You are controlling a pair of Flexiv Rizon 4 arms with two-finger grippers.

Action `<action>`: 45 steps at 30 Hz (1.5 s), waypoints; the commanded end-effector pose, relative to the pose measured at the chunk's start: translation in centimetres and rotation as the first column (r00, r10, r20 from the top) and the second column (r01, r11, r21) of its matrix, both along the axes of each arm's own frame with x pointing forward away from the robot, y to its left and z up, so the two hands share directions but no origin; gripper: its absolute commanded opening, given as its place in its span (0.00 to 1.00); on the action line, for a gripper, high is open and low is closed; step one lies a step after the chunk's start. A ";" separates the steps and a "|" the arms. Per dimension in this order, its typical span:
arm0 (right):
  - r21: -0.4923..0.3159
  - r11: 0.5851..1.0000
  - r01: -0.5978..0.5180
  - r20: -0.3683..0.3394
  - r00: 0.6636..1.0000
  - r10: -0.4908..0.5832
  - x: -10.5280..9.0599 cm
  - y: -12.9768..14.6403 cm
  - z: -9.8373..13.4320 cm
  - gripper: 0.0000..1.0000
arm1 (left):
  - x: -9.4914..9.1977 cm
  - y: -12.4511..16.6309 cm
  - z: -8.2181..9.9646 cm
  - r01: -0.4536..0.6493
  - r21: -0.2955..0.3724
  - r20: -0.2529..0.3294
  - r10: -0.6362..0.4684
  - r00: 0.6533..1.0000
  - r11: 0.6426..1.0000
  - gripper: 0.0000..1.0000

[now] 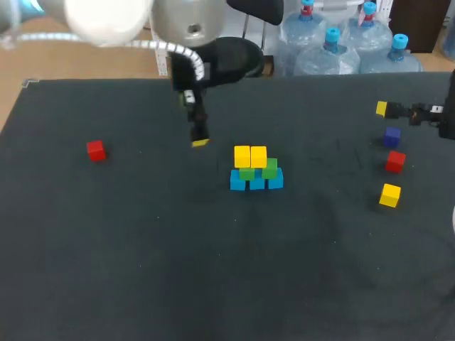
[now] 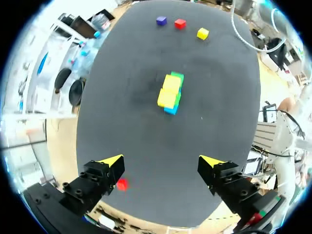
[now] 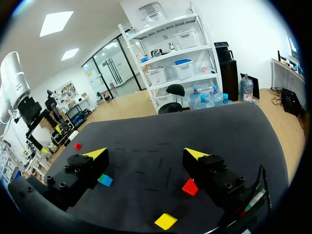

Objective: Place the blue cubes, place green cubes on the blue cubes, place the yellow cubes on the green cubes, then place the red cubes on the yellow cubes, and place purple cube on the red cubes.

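Observation:
In the middle of the table stands a stack: blue cubes (image 1: 256,181) at the bottom, green cubes (image 1: 269,169) on them, two yellow cubes (image 1: 249,155) on top. The left wrist view shows the same stack (image 2: 170,92) well ahead of my open, empty left gripper (image 2: 162,162). My left gripper (image 1: 199,141) hangs behind and left of the stack. A lone red cube (image 1: 96,150) lies far left. At the right lie a purple cube (image 1: 392,136), a red cube (image 1: 395,161) and a yellow cube (image 1: 389,195). My right gripper (image 3: 146,154) stands open above them, holding nothing.
The dark table (image 1: 142,249) has wide bare room in front and at the left. In the right wrist view the red cube (image 3: 189,187) lies by one finger, a blue cube of the stack by the other, and the yellow cube (image 3: 165,221) under the gripper.

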State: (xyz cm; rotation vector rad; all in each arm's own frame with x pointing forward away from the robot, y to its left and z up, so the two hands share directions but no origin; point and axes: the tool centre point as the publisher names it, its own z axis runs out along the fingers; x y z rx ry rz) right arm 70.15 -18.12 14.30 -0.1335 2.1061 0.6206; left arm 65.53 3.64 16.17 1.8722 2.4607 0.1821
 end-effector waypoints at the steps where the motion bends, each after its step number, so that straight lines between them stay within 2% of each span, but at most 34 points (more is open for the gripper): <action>1: 0.001 1.000 -0.002 -0.001 1.000 0.002 0.0 -0.1 0.1 1.00 | -3.3 3.7 -1.2 -0.037 0.012 0.123 0.036 0.992 0.999 1.00; 5: 0.001 1.000 -0.002 -0.001 1.000 0.002 0.0 -0.1 0.1 1.00 | -5.1 5.6 -2.3 -0.094 0.026 0.106 0.091 0.990 0.995 1.00; 7: 0.001 1.000 -0.002 -0.001 1.000 0.002 0.0 -0.1 0.1 1.00 | -5.7 6.3 -2.4 -0.117 0.046 0.121 0.111 0.986 0.992 1.00; 9: 0.001 1.000 -0.002 -0.001 1.000 0.002 0.0 -0.1 0.1 1.00 | -6.0 6.7 -2.1 -0.109 0.033 0.122 0.104 0.987 0.993 1.00; 10: 0.001 1.000 -0.002 -0.001 1.000 0.002 0.0 -0.1 0.1 1.00 | -6.0 6.8 -1.9 -0.110 0.038 0.142 0.103 0.985 0.993 1.00; 16: 0.001 1.000 -0.002 -0.001 1.000 0.002 0.0 -0.1 0.1 1.00 | -4.5 7.9 -0.1 -0.107 0.022 0.219 0.100 0.971 0.994 1.00; 21: 0.001 1.000 -0.002 -0.001 1.000 0.002 0.0 -0.1 0.1 1.00 | -3.1 10.6 0.5 -0.221 -0.043 0.270 0.224 0.936 0.974 1.00; 23: 0.001 1.000 -0.002 -0.001 1.000 0.002 0.0 -0.1 0.1 1.00 | -2.7 11.5 0.3 -0.252 -0.062 0.263 0.259 0.929 0.966 1.00; 26: 0.001 1.000 -0.002 -0.001 1.000 0.002 0.0 -0.1 0.1 1.00 | -2.4 11.8 -0.2 -0.236 -0.065 0.232 0.245 0.942 0.970 1.00; 29: 0.001 1.000 -0.002 -0.001 1.000 0.002 0.0 -0.1 0.1 1.00 | -2.7 11.2 -0.7 -0.173 -0.058 0.215 0.181 0.960 0.983 1.00; 31: 0.001 1.000 -0.002 -0.001 1.000 0.002 0.0 -0.1 0.1 1.00 | -2.7 10.8 -0.9 -0.146 -0.079 0.195 0.159 0.968 0.986 1.00; 42: -0.002 1.000 0.002 -0.005 1.000 -0.002 0.0 -0.3 0.3 1.00 | -2.7 10.8 -0.9 -0.146 -0.079 0.195 0.159 0.968 0.986 1.00; 45: -0.054 0.999 -0.003 -0.019 1.000 0.002 0.0 -0.6 1.1 1.00 | -2.7 10.8 -0.9 -0.146 -0.079 0.195 0.159 0.968 0.986 1.00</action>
